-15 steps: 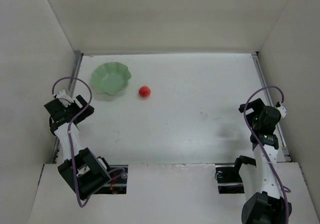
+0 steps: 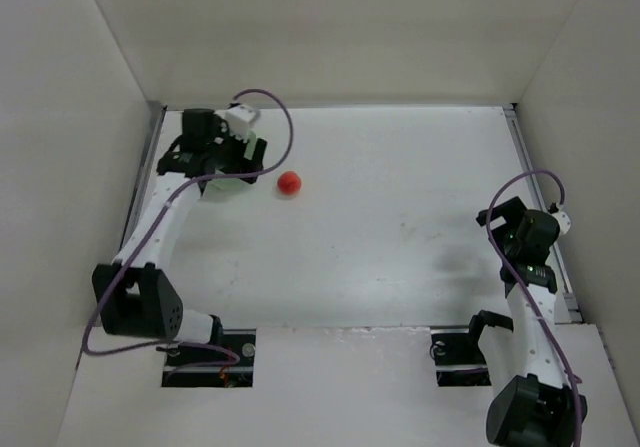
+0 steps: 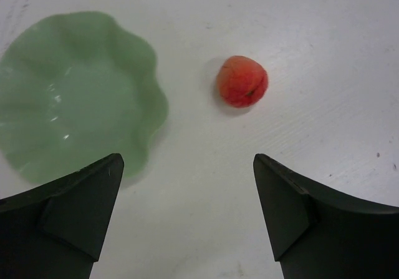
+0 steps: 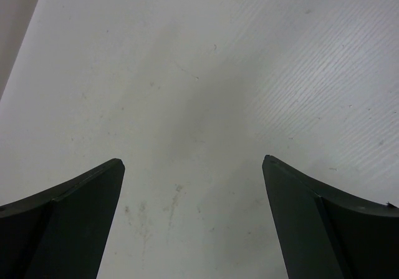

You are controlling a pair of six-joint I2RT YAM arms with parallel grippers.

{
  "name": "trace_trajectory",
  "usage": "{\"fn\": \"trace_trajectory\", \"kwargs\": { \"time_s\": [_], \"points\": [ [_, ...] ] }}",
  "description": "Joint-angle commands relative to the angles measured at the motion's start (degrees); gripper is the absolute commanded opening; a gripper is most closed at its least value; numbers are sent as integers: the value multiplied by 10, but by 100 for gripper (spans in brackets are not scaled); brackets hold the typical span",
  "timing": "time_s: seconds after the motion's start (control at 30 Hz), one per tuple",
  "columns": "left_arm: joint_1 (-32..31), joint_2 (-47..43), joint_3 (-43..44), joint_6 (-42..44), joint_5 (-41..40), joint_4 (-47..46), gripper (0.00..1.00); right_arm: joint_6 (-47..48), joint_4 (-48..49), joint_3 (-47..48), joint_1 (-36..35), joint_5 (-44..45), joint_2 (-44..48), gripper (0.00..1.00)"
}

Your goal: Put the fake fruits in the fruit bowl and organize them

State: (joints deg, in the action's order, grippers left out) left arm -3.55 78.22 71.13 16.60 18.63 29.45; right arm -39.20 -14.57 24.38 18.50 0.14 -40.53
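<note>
Fruit (image 3: 242, 81) lies just beside the bowl (image 3: 68, 92), outside it. Left gripper (image 3: 187, 160) hovers over the bowl, jaws apart. Right gripper (image 4: 192, 161) sits well apart from the bowl, jaws apart.

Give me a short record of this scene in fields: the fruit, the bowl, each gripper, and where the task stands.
fake fruit: one, red-orange, lying on the table, outside the bowl
fruit bowl: pale green, scalloped rim, nothing seen in it, beside the fruit but not touching it
left gripper: open, holding nothing, above the bowl's near edge with the fruit ahead of it
right gripper: open, holding nothing, over bare table
task status: fruit not yet in the bowl
</note>
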Motion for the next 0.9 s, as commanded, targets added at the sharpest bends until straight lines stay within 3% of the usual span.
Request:
{"fn": "trace_trajectory", "kwargs": {
  "time_s": [0.0, 0.33, 0.63, 0.8, 0.87],
  "points": [
    [-76, 75, 44, 53, -77, 30, 86, 11, 16, 13, -11, 16, 4, 100],
    [-170, 281, 151, 5, -75, 6, 83, 27, -7, 18, -61, 69, 18, 100],
    [-178, 357, 149, 15, -130, -39, 80, 29, -5, 19, -65, 71, 5, 100],
    [-182, 362, 141, 15, -127, -56, 59, 30, -4, 22, -65, 71, 2, 100],
    [-186, 350, 133, 16, -122, -70, 43, 30, -3, 21, -64, 71, 3, 100]
  ]
}}
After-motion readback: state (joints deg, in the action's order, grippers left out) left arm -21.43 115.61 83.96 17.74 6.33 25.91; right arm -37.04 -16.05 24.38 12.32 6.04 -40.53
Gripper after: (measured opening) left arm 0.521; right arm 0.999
